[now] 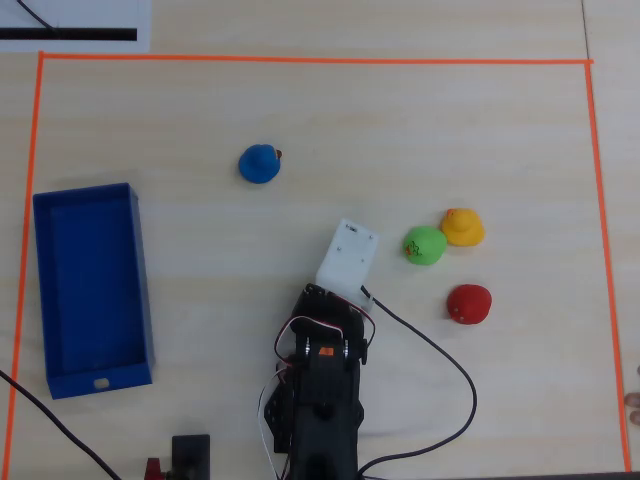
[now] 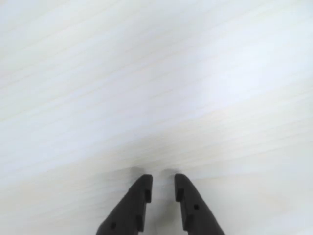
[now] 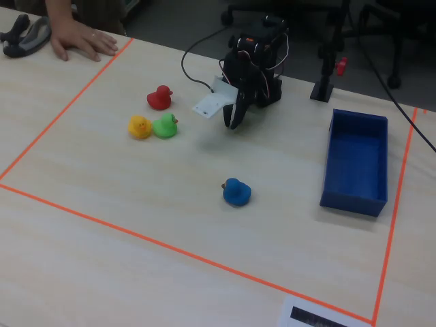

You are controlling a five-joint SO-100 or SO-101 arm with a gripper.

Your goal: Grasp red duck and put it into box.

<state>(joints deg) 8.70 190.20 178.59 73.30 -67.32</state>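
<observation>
Beneath wrist-view claw (image 2: pixel 163 182), seemingly bare table (image 2: pixel 156 88).

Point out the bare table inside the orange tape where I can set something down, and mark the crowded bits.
In the overhead view, a free patch lies between the box and the blue duck, and along the top tape line. The lower right corner below the red duck is bare apart from a cable. It is crowded where the green duck and yellow duck touch, near the gripper.
</observation>
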